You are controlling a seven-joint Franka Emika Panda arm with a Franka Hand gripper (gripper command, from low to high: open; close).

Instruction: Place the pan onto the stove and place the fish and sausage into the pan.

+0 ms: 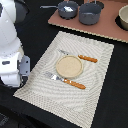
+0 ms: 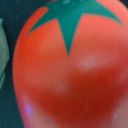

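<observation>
Pan [image 1: 67,8] sits at the far end of the stove [image 1: 107,27], handle running toward the exterior view's left. So we judge the first step already met. Beside it on the stove stands a deeper grey pot [image 1: 90,15], close but not touching as far as we can tell.

We find neither fish nor sausage in the exterior view. The wrist view is filled by a blurred red rounded thing with a green star-shaped top [image 2: 70,65], very near the lens; it looks more like a toy tomato than a sausage, and we cannot settle which. The arm [image 1: 12,50] stands at the exterior view's left edge. Its gripper is in the exterior frame, but no fingers show in the wrist view, so we cannot tell whether the hand is apart, together or clamped.

Step in hand, by our judgement: reaching for a food piece. Next move calls for confirming the target first.

Room: the placemat [image 1: 35,80] carries a plate [image 1: 68,67], knife [image 1: 80,58] and fork [image 1: 65,80], all low. Open black table lies between placemat and stove. The pot crowds the pan's right side.
</observation>
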